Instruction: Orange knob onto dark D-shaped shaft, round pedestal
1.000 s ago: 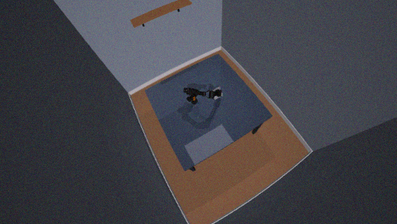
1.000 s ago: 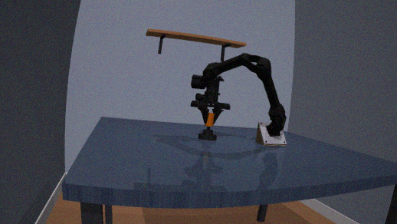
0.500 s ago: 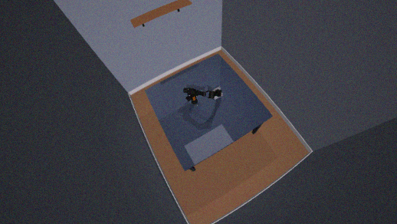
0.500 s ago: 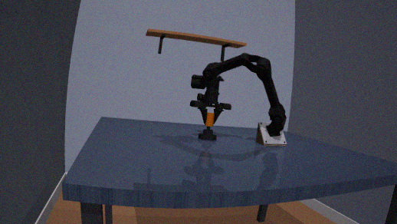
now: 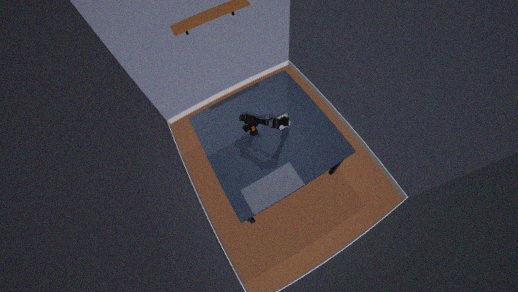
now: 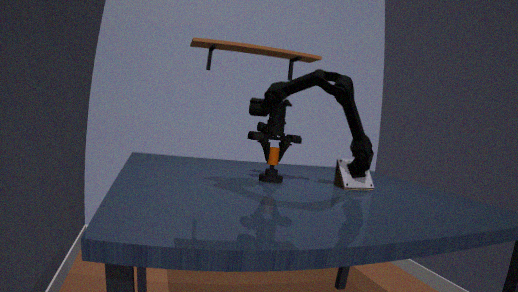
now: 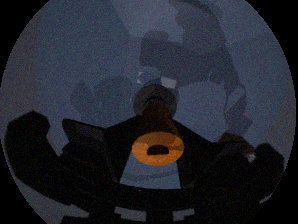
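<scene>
The orange knob (image 5: 253, 129) (image 6: 273, 156) (image 7: 175, 148) is upright or nearly so, held between the fingers. Its top faces the wrist camera and shows a dark D-shaped hole, with the flat side toward the bottom of that view. My gripper (image 6: 273, 158) (image 7: 158, 127) is shut on the knob. The dark round pedestal (image 6: 270, 178) (image 7: 142, 101) stands on the table directly below the knob. A short dark length of the shaft (image 6: 271, 168) shows between the knob's lower end and the pedestal. Whether the shaft's tip touches or enters the knob is hidden.
The blue table (image 5: 320, 135) (image 6: 175, 215) carries the arm's pale base mount (image 6: 359, 183), to the right of the pedestal in the exterior view. A pale rectangle (image 5: 272, 187) lies at one table edge in the top view. A wooden shelf (image 5: 210, 17) (image 6: 250, 49) hangs on the wall.
</scene>
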Robot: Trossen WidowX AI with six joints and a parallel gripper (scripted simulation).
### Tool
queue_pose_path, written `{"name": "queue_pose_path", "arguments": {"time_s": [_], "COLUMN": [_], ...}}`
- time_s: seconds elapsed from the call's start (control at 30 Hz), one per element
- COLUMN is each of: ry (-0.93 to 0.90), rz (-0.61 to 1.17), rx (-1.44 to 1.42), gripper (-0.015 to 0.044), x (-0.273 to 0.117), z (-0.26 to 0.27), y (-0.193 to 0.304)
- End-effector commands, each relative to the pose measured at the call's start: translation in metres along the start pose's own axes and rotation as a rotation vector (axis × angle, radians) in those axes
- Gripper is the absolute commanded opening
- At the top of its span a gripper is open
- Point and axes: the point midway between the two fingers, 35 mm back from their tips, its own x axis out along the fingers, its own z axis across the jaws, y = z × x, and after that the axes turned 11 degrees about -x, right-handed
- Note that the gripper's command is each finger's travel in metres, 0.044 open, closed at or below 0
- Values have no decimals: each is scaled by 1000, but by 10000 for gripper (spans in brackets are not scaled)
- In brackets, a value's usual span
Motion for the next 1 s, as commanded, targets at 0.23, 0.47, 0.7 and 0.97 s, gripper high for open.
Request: {"name": "queue_pose_path", "arguments": {"time_s": [0.23,0.47,0.7,0.97], "ry": [-1,-1,-1,-1], "rz": [-2,-2,-2,-2], "rx": [1,130,211,211], "gripper": [0,0,0,0], "x": [-4,-4,-1,0], "z": [1,1,0,1], "y": [1,1,0,-1]}}
